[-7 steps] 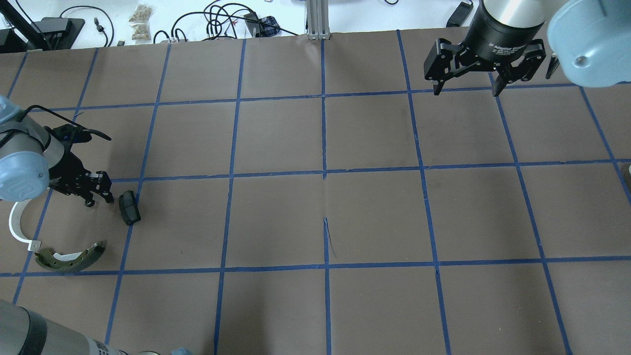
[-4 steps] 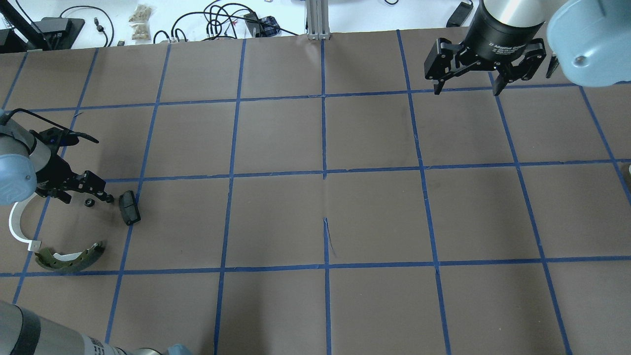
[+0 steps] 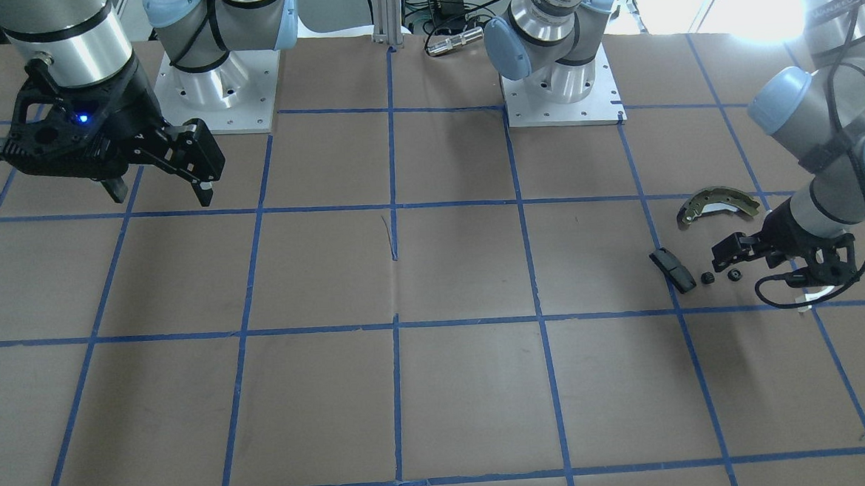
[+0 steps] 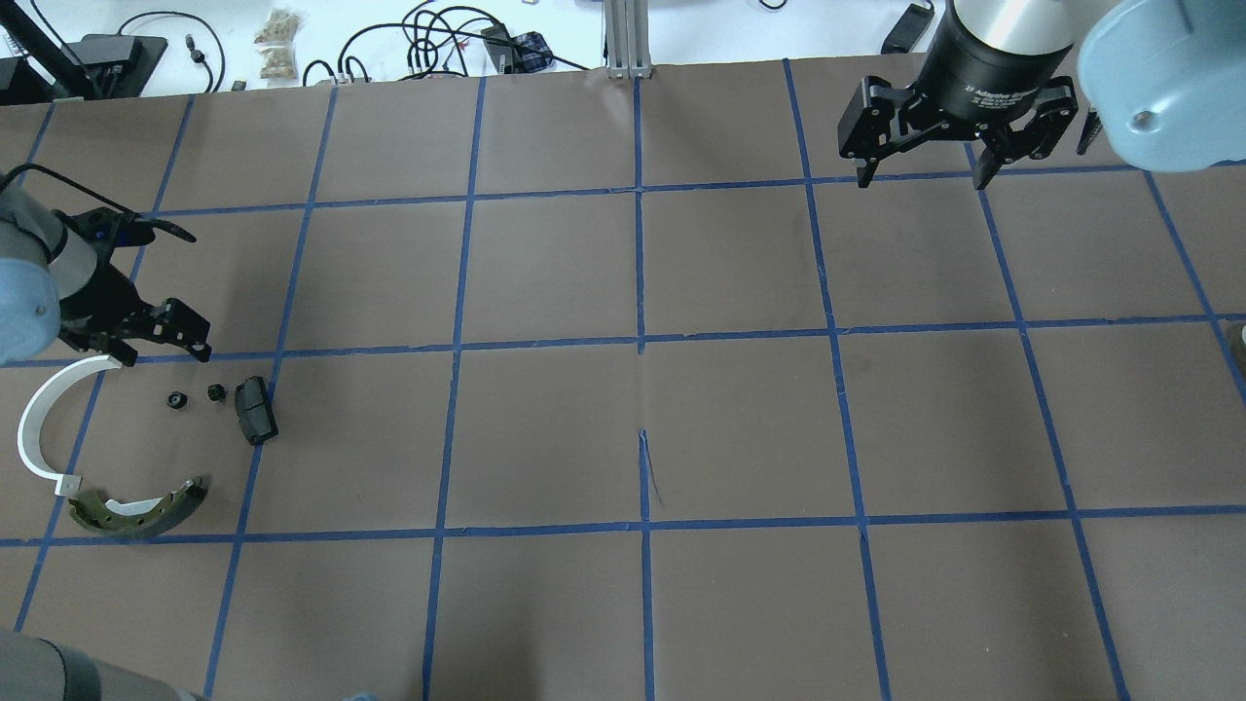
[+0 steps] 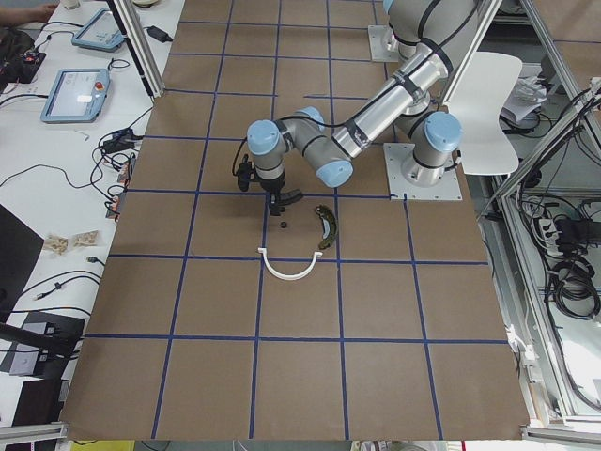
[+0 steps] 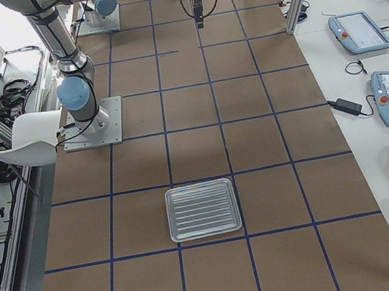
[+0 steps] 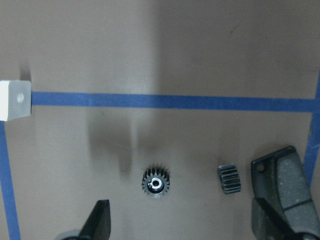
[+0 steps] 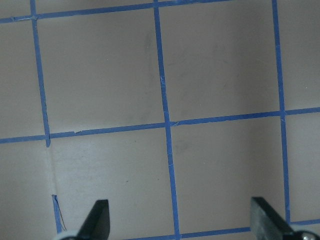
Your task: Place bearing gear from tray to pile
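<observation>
You are looking at the gear lying flat on the brown table, off the tray and in among the pile, touching none of its parts. It is showing as a small black wheel, toothed all round, with a bright ring round the bore facing up. A second gear is resting on its side just beside it, and the black block is sitting just past that one. On the gear's other side the white arc is curving round, and the brake shoe is lying at the arc's end nearer the robot. A blue tape line is running past the gear, apart from it. The left gripper is hanging close by, fingers spread and gripping nothing, and in its wrist view the gear is sitting between them. In the exterior left view the table is carrying on past the pile, so the gear is lying well in from every edge. A wide stretch of brown paper is separating the pile from the right gripper, which is hanging spread near the table's far edge. The tray is lying well apart, toward the table's right end.
</observation>
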Action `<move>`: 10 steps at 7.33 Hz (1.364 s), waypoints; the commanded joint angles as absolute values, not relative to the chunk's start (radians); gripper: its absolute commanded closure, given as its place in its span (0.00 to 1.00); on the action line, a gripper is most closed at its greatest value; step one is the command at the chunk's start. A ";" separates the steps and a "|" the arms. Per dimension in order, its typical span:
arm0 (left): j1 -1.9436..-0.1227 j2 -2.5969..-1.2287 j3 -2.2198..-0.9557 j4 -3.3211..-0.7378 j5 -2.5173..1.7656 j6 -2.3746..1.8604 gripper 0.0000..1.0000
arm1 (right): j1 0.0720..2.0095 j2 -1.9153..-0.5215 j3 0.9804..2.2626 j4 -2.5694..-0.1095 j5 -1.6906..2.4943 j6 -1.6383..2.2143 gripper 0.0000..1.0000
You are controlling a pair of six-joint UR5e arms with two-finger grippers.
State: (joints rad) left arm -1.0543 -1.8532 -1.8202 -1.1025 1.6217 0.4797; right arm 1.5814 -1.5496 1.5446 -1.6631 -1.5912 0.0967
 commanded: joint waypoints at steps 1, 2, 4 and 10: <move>-1.286 -1.790 -1.609 -1.366 1.635 0.201 0.00 | 1.580 -1.552 1.545 -1.663 -1.591 0.095 0.00; -1.390 -1.767 -1.550 -1.441 1.634 0.117 0.00 | 1.580 -1.552 1.545 -1.663 -1.591 0.097 0.00; -1.514 -1.703 -1.533 -1.553 1.634 -0.058 0.00 | 1.582 -1.552 1.545 -1.663 -1.589 0.097 0.00; -1.533 -1.565 -1.516 -1.687 1.539 -0.080 0.00 | 1.580 -1.552 1.545 -1.664 -1.589 0.095 0.00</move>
State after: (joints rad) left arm -1.5692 -1.5728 -1.5200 -1.6832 1.5487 -0.0854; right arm 1.5810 -1.5524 1.5447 -1.6638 -1.5894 0.0954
